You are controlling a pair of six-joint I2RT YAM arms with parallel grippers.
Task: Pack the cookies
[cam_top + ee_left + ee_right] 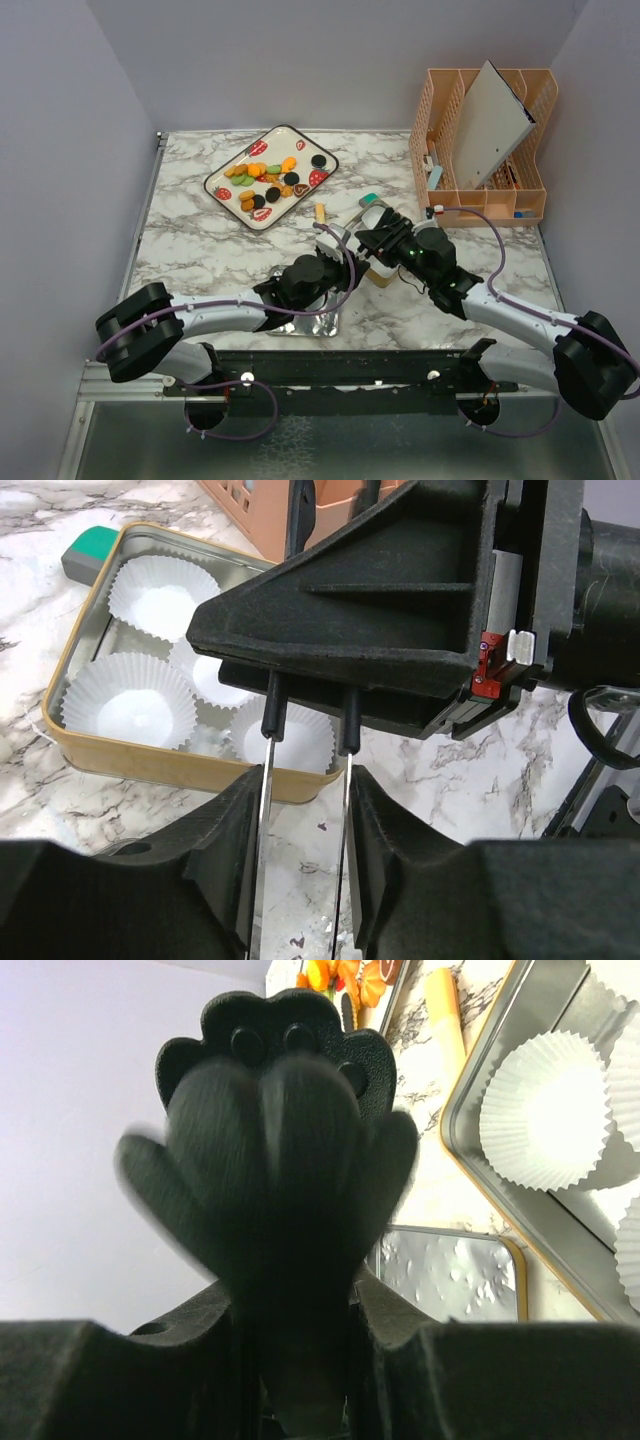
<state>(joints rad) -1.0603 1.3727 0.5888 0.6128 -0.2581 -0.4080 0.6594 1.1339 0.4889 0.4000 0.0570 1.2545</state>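
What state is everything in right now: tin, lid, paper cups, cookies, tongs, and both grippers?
tin: open.
lid: off, flat on the table.
paper cups: in the tin, empty.
cookies: loose on the tray, none packed.
tongs: blades pinched by the left gripper.
left gripper: shut on the tongs.
right gripper: at the tongs' other end, grip hidden.

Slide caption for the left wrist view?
Left claw on tongs, right arm above, tin of paper cups beyond.
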